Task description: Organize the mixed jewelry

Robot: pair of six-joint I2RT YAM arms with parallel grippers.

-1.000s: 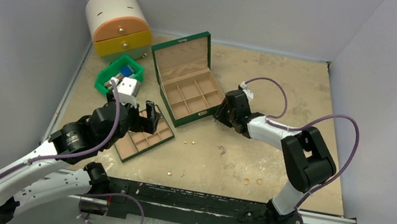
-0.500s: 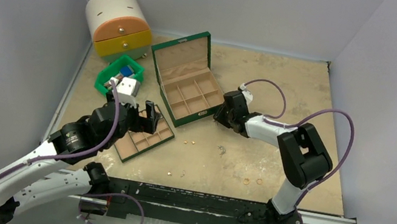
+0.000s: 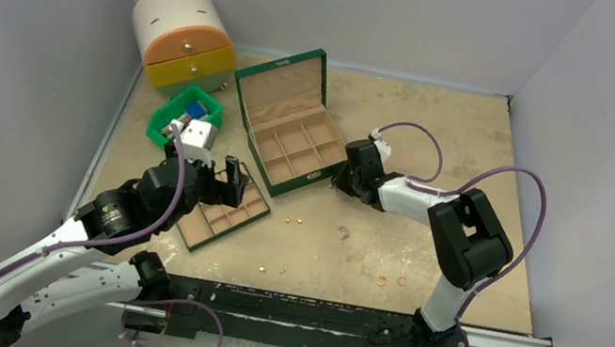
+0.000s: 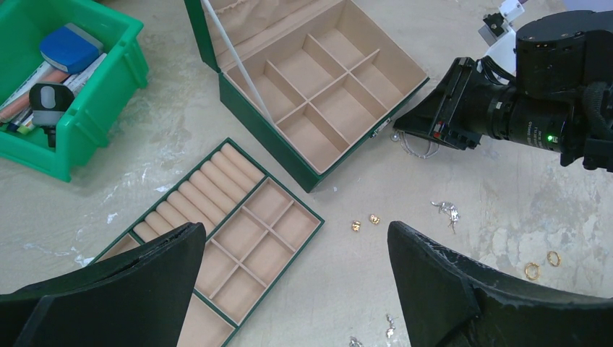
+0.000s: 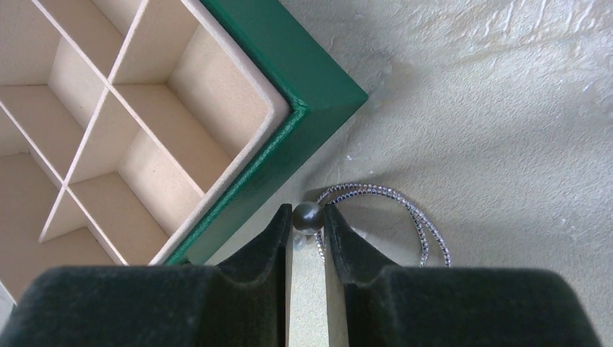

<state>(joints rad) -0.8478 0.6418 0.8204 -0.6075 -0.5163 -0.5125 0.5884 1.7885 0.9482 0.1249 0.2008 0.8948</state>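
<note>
Between the fingertips of my right gripper (image 5: pixel 307 212) sits a dark round bead (image 5: pixel 307 217), touched on both sides. It hangs on a thin silver chain (image 5: pixel 408 212) that lies on the table by the corner of the open green jewelry box (image 5: pixel 289 79). My left gripper (image 4: pixel 295 230) hovers open above the table beside the green tray (image 4: pixel 246 224), holding nothing. Loose on the table lie two gold studs (image 4: pixel 365 222), a silver charm (image 4: pixel 447 210), two gold rings (image 4: pixel 542 264) and small silver pieces (image 4: pixel 389 329).
A green plastic bin (image 3: pixel 186 114) with a blue item and marker pens stands at the left. Behind it is a round white cabinet with orange and yellow drawers (image 3: pixel 180 36). The box lid (image 3: pixel 281 83) stands upright. White walls enclose the table.
My right gripper's fingers have drawn together onto the bead, and its arm has shifted slightly. The left arm has not moved.
</note>
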